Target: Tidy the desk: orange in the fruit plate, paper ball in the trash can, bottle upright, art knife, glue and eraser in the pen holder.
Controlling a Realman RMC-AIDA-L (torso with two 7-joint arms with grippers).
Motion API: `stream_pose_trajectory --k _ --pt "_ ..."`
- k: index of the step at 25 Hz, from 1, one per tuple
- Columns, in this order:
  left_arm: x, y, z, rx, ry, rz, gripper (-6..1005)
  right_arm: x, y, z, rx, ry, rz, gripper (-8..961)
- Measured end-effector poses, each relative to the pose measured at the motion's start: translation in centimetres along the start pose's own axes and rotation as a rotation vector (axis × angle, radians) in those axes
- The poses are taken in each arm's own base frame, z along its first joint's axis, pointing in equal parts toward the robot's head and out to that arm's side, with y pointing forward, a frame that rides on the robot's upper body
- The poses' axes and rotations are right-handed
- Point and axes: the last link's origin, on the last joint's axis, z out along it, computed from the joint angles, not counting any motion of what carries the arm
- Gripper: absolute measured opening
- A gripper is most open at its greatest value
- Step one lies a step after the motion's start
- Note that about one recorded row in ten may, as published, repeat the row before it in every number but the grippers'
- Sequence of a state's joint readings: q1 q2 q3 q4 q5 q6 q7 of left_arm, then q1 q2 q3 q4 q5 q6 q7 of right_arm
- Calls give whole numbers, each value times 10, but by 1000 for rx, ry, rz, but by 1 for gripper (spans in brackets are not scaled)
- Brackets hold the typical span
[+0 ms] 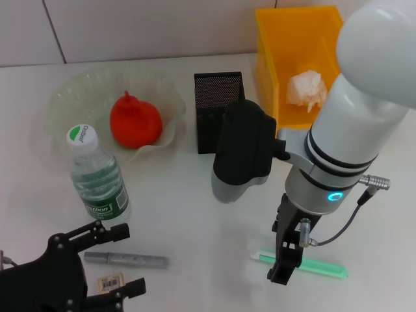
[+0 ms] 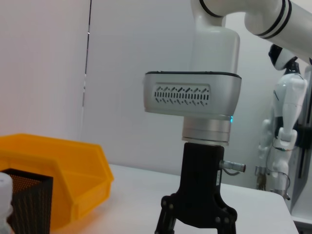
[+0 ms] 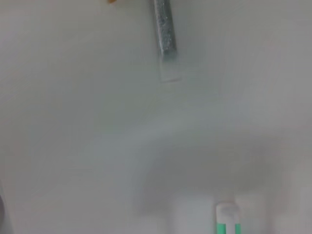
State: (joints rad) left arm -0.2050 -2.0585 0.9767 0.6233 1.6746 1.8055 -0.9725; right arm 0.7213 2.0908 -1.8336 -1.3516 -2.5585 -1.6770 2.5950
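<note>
The orange point(image 1: 135, 120) lies in the fruit plate point(image 1: 65, 91) at the back left. The bottle point(image 1: 97, 177) stands upright in front of the plate. The paper ball point(image 1: 307, 90) lies in the yellow trash can point(image 1: 270, 52), next to the black mesh pen holder point(image 1: 218, 110). A grey glitter glue stick point(image 1: 127, 259) and the eraser point(image 1: 110, 283) lie at the front left between the fingers of my open left gripper point(image 1: 130, 258). My right gripper point(image 1: 286, 263) is open and points down just over the green art knife point(image 1: 312, 266).
The right arm's grey and black wrist camera point(image 1: 244, 153) hangs over the table in front of the pen holder. The left wrist view shows the trash can point(image 2: 58, 165) and the pen holder point(image 2: 29, 200). The right wrist view shows the glue stick point(image 3: 165, 29) and the knife's end point(image 3: 227, 222).
</note>
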Motion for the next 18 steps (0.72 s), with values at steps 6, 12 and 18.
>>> stream_pose_trajectory --k 6,12,18 --pt "0 0 1 -7 -7 2 814 -3 0 3 11 1 6 839" --pt "0 -1 1 -11 -7 16 815 -4 -3 4 5 18 17 781" --pt "2 -3 3 -15 -8 23 815 -4 -4 8 1 25 26 694"
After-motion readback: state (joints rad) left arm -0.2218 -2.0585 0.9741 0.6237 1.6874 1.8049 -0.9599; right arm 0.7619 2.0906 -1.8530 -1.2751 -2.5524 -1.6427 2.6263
